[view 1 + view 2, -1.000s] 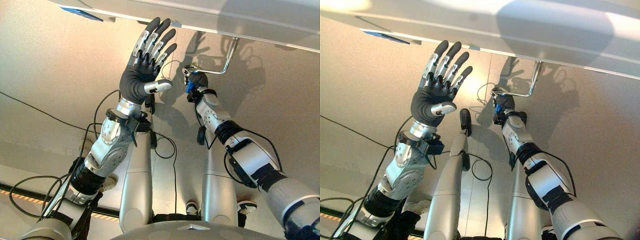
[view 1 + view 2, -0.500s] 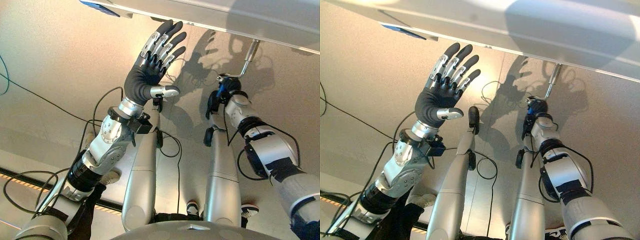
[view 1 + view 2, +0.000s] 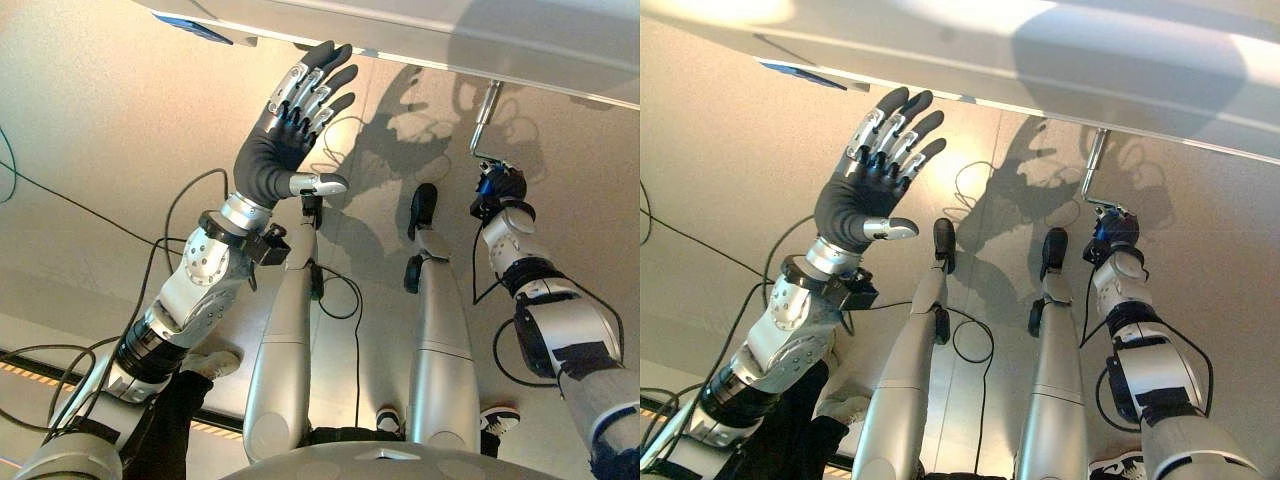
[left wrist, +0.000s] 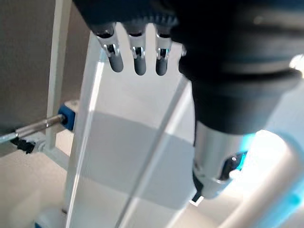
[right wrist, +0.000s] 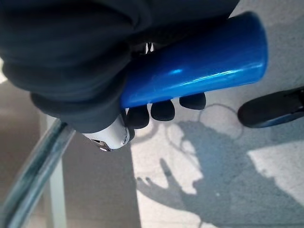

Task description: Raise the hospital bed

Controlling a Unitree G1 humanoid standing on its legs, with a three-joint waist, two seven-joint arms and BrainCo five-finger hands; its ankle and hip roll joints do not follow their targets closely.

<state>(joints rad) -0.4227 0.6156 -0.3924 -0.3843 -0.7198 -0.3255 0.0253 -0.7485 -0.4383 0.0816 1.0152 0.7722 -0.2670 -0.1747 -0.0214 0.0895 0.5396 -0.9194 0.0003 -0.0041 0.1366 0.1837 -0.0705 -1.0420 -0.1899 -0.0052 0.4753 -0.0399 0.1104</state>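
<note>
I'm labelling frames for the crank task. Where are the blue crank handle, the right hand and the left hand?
blue crank handle (image 5: 199,59), right wrist view, middle of grip.
right hand (image 3: 497,187), left eye view, dark cover.
left hand (image 3: 272,152), left eye view, palm.

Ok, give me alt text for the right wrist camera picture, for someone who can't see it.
The robot's right hand has its dark-tipped fingers curled round a glossy blue handle, seen from very close. A metal rod runs off beside the hand, and the pale floor lies beyond.
</note>
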